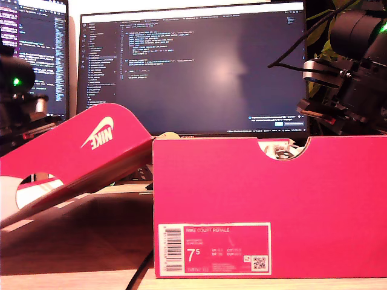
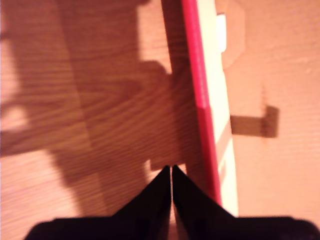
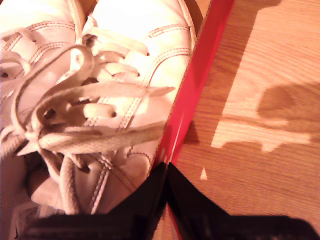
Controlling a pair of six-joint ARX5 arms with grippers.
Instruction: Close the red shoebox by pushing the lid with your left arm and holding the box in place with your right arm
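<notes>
shoebox [image 1: 272, 205]: light stiff card, slides on counter [image 2: 90, 110] | lid [image 1: 91, 157] open beside it, push its flat panel | both tools pressed together, empty

A wooden table [image 1: 78, 241] with visible grain carries the red shoebox [image 1: 272, 205], which stands directly on it. A dark cable [image 1: 140, 270] lies on the wood beside the box. 2 monitors [image 1: 193, 66] stand behind.

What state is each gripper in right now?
My first gripper: shut, holding nothing, above the table beside the open lid.
My second gripper: shut, empty, at the shoebox wall.
</notes>
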